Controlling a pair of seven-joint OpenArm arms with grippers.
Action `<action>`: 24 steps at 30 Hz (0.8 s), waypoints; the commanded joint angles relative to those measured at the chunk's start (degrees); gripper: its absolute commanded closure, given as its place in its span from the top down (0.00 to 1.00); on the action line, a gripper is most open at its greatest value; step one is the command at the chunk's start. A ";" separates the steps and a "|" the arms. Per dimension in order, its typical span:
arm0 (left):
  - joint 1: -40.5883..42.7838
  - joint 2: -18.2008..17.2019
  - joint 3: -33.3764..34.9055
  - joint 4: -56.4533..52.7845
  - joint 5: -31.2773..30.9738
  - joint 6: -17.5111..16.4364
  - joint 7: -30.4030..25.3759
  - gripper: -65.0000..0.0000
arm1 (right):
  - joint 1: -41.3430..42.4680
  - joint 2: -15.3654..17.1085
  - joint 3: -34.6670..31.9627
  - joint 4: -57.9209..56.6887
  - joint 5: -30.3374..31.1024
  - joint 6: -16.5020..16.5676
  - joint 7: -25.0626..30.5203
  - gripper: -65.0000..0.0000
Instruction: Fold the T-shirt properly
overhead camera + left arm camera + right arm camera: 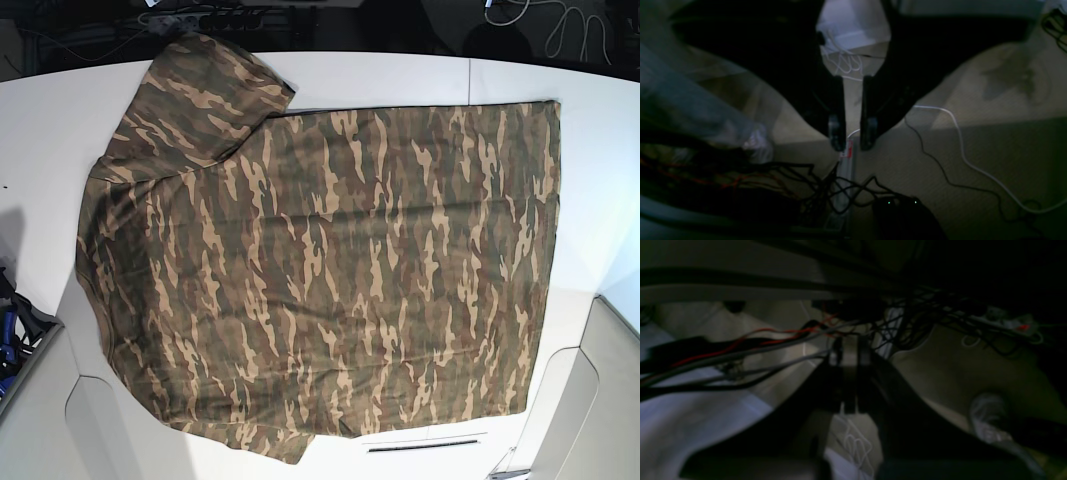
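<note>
T-shirt (320, 260): camouflage print, it lies spread flat on the white table (40, 130), one sleeve (205, 95) at upper left, hem at the right.
Handling: I judge it soft, light and limp; it will sag and crease when you lift it.
Where to hold: pinch an edge, at the sleeve or at a hem corner.
Writing: none that you can read.
Left gripper (852, 135): fingers a little apart, holding nothing, over the floor.
Right gripper (849, 351): closed, empty.

wrist views dim and blurred — base view bright, sharp.
</note>
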 commanded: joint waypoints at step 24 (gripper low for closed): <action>4.09 -3.19 -29.27 28.52 -21.86 -10.75 8.44 0.44 | 1.77 0.63 16.74 27.12 11.69 -2.84 -2.82 0.22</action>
